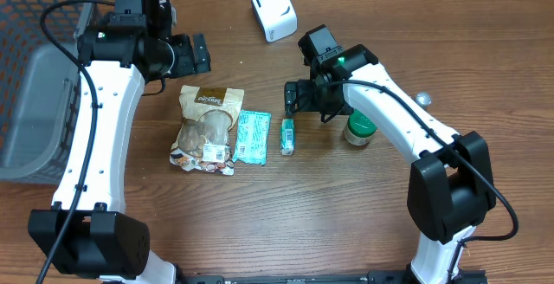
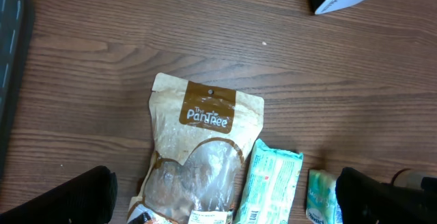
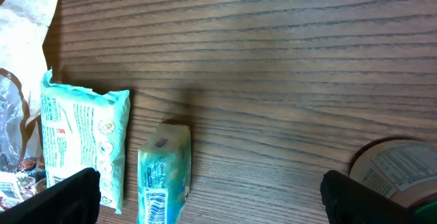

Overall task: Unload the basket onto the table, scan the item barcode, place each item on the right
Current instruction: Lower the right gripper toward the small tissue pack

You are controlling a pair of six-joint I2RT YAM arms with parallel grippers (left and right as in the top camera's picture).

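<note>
Hovering over the wooden table (image 1: 363, 223), the right gripper (image 1: 291, 96) has its fingers spread wide and holds nothing. The small teal box (image 1: 287, 136) with a barcode on its end lies flat just in front of it, untouched; in the right wrist view it sits between the two fingers. Beside the box are a teal packet (image 1: 252, 137) and a snack bag (image 1: 208, 128), with a green-lidded jar (image 1: 359, 128) on the other side. The left gripper (image 1: 196, 54), also spread and empty, hangs beyond the bag. The white scanner (image 1: 273, 9) stands at the far edge.
</note>
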